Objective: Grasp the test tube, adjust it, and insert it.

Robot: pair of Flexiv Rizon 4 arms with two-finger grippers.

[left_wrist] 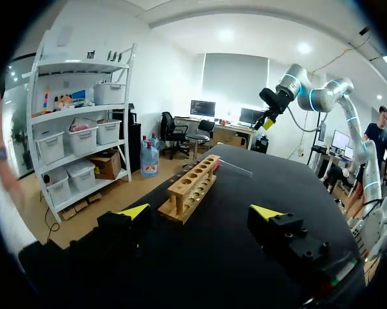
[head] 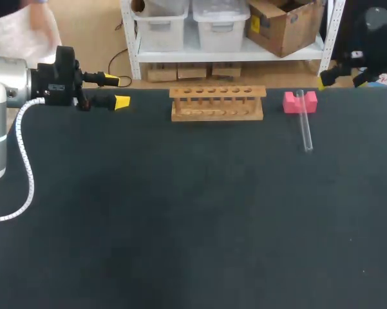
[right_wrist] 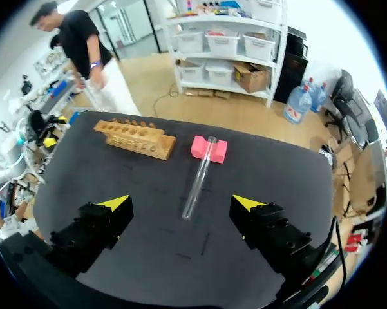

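Left fingers and right fingers gape apart; test tube lies propped on pink block, near wooden rack.

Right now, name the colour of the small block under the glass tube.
The block is pink; right wrist view.

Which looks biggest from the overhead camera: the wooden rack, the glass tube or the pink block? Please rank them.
1. wooden rack: clearly largest.
2. test tube: longer than the block, though far thinner.
3. pink block: shortest but chunkier, so second and third places are arguable.
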